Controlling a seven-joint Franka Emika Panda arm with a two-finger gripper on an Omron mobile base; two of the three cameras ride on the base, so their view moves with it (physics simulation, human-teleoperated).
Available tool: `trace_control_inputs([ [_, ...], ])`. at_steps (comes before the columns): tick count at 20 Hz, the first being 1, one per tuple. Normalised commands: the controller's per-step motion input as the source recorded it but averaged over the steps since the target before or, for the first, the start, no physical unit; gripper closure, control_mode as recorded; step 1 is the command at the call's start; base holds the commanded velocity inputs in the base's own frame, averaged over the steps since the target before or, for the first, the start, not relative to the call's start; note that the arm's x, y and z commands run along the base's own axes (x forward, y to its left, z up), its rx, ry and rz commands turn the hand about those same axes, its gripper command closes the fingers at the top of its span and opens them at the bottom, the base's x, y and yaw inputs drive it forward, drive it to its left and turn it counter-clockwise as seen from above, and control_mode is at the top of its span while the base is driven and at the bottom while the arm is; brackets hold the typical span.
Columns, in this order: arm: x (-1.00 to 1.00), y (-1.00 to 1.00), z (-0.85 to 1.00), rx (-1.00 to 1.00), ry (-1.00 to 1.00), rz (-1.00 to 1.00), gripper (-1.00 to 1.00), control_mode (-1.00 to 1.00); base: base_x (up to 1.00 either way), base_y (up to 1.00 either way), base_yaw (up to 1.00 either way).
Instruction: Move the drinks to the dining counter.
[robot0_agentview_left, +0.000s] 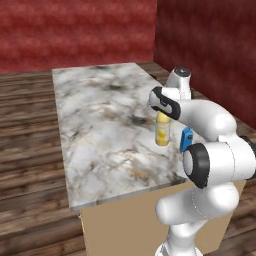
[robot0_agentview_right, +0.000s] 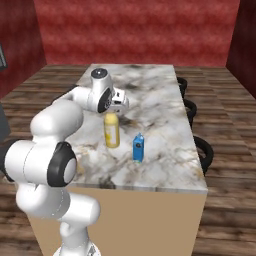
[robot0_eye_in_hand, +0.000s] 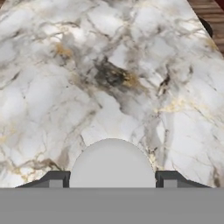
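Yellow bottle stands upright on the dining counter, bottom resting on the marble, roughly mid-width of the near half. Its white cap sits between the two dark finger tips in the hand view — one tip at each side, so the fingers are closed around the bottle's top. Gripper comes down on it from above, the hand just over the bottle neck. In the left base view the bottle shows below the dark wrist link.

Slim blue carton — upright on the marble at about 4 o'clock from the bottle in the right base view, near it but apart.

Black stools line the counter's far long side.
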Motion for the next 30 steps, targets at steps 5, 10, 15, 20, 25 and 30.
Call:
trace_control_inputs([
  [5,0.09,-0.03,-0.17,0.00,0.03,0.00,1.00,-1.00,0.00,0.00,0.00],
  [10,0.06,-0.07,-0.17,0.00,0.02,0.00,1.00,-1.00,0.00,0.00,0.00],
  [15,0.05,-0.05,-0.16,0.00,0.03,0.00,1.00,-1.00,0.00,0.00,0.00],
  [20,0.04,-0.04,-0.16,0.00,0.04,0.00,1.00,-1.00,0.00,0.00,0.00],
  [25,0.03,-0.03,-0.15,0.00,0.03,0.00,1.00,-1.00,0.00,0.00,0.00],
  [30,0.00,-0.04,-0.17,0.00,0.01,0.00,1.00,-1.00,0.00,0.00,0.00],
])
